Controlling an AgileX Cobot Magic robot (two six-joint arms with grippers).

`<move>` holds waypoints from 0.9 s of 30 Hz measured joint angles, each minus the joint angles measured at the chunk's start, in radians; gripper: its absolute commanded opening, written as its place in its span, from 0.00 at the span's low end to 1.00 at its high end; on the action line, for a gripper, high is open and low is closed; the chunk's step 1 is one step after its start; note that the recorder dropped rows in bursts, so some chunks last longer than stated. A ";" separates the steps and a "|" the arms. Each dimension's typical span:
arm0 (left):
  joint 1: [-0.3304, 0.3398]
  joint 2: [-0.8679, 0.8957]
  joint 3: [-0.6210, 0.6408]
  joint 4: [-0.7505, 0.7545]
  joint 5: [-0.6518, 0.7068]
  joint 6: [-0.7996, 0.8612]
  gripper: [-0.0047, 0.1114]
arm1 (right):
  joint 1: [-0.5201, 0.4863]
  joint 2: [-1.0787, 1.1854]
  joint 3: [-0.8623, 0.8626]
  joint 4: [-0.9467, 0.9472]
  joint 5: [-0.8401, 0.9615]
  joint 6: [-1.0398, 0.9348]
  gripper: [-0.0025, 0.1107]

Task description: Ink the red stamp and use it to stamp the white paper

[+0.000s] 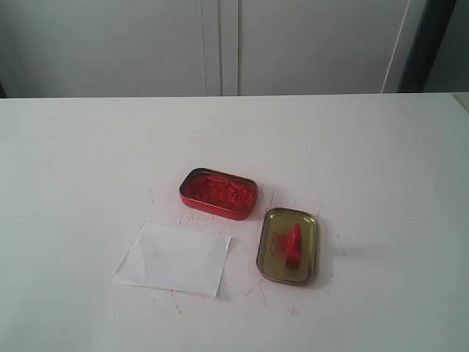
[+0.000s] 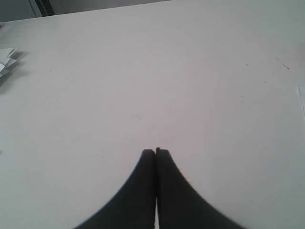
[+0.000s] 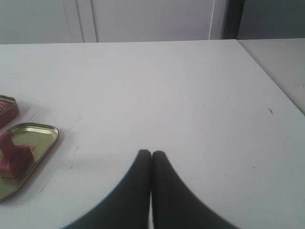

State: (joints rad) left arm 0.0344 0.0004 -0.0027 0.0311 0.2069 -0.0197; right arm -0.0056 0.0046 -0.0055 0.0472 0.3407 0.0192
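The red stamp point(image 1: 294, 247) stands upright inside the gold tin lid point(image 1: 308, 224), right of centre on the table; the right wrist view also catches the red stamp point(image 3: 13, 156) in the gold tin lid point(image 3: 40, 135). The white paper point(image 1: 176, 258) lies flat to the left of the lid. Behind them sits the red rectangular tin point(image 1: 218, 193) of lumpy ink paste. Neither arm appears in the exterior view. My left gripper point(image 2: 156, 151) is shut and empty over bare tabletop. My right gripper point(image 3: 151, 153) is shut and empty, some way from the lid.
The white tabletop point(image 1: 381, 161) carries faint red marks around the tins. A grey wall with panel seams stands behind the far table edge. A few paper scraps point(image 2: 6, 59) lie near the table's edge in the left wrist view.
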 measured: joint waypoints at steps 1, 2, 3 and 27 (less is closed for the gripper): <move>0.000 0.000 0.000 0.000 0.000 0.000 0.04 | 0.000 0.000 0.000 0.000 0.000 0.000 0.02; 0.000 0.000 0.000 0.000 0.000 0.000 0.04 | 0.000 0.000 0.000 0.000 0.000 0.000 0.02; 0.000 0.000 0.000 0.000 0.000 0.000 0.04 | 0.000 0.000 0.000 0.000 0.000 0.000 0.02; 0.000 0.000 0.000 0.000 0.000 0.000 0.04 | 0.006 0.000 0.004 0.002 -0.456 0.010 0.02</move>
State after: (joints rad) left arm 0.0344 0.0004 -0.0027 0.0311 0.2069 -0.0197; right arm 0.0000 0.0046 -0.0016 0.0493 -0.1151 0.0292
